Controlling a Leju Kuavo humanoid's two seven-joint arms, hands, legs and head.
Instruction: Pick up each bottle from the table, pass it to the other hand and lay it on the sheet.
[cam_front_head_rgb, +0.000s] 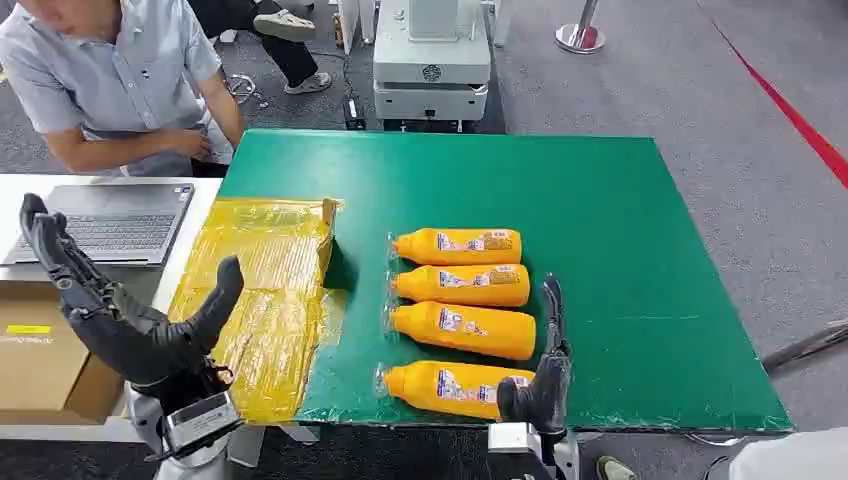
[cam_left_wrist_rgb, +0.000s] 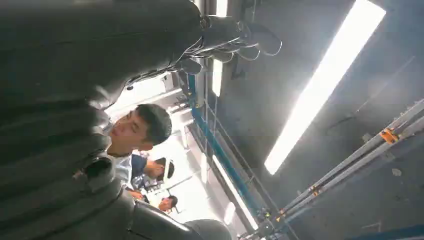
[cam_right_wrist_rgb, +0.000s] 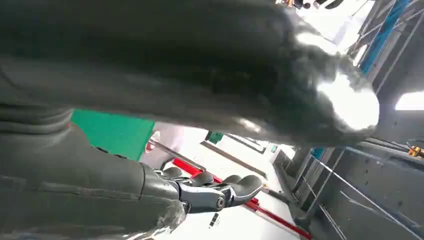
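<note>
At the near edge of the green table, the right hand is standing palm-sideways with its fingers reaching up and away from the robot, loosely apart and closing on nothing. Its base is sitting just beside the butt end of the nearest bottle, and from where I am looking I cannot tell whether it is touching the bottle or only hovering next to it. In the right wrist view the same hand is showing its dark fingers stretched out with nothing between them and the thumb.

Beyond that hand, three more orange bottles are lying in a row, caps all pointing toward the robot's left: the second bottle, the third bottle and the farthest bottle, each close beside its neighbour.

Further to the left of them, the yellow sheet is lying flat on the table's left edge, with none of the bottles on it.

Over the near left corner of that sheet, the left hand is hanging raised and wide open, thumb splayed toward the sheet, fingers spread and holding nothing.

Past the left hand, a laptop is sitting on a white desk, and a person in a grey shirt is leaning in behind it.
</note>
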